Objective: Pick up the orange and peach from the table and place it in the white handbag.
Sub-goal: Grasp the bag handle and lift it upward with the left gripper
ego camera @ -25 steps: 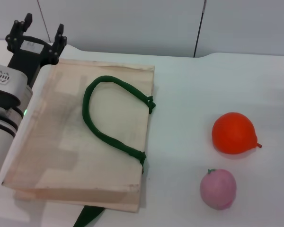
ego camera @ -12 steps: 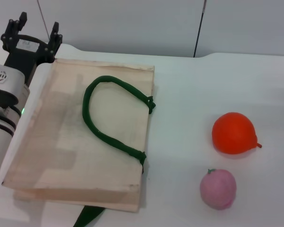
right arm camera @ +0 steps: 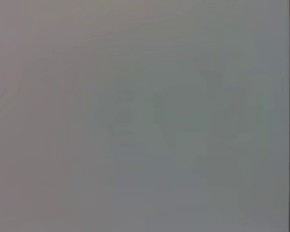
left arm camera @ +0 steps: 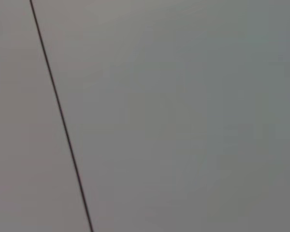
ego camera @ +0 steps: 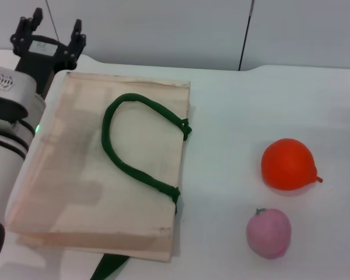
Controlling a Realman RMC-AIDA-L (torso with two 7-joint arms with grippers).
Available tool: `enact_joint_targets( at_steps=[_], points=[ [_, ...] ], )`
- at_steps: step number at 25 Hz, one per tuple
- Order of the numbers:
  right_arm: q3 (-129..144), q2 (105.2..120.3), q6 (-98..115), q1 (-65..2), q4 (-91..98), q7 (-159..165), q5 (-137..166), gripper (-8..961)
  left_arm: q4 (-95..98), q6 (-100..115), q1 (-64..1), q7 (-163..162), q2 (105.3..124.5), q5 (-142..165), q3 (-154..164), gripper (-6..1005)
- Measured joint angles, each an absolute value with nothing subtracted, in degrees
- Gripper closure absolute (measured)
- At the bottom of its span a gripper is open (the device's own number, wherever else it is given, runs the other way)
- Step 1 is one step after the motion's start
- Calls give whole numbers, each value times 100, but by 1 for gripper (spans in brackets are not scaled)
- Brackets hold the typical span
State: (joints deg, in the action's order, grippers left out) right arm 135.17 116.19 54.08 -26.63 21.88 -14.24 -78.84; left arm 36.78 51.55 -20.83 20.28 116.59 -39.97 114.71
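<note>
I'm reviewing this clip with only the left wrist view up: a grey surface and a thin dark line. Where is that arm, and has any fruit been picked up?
Observer: The left gripper is at the far left corner of the white handbag, fingers apart and empty.
Operator: And the fruit?
Observer: The orange and the peach both sit on the table, to the right of the bag, peach nearer the robot.
Operator: Is the bag open?
Observer: It lies flat, with one green handle looped on top.
Operator: The right arm?
Observer: Not visible in the head view.
</note>
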Motion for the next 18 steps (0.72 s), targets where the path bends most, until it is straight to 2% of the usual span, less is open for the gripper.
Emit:
enact_joint_targets(
  at_steps=[6,11,18],
  points=[
    [13525,11619,5403,-2669,2189,-1424,-7884,266,4067,4788,-2044,1747,11632,-3954,11488,378],
    [13531,11619,5394,-2646,2163,-1424,-7884,267,4690,3692,-1987,1908,11601,-3975,11362,395],
    [13533,11619,5384,-2656,2120,-1424,-7884,268,6291,1876,-1549,2532,11574,-3971,10890,406]
  ],
)
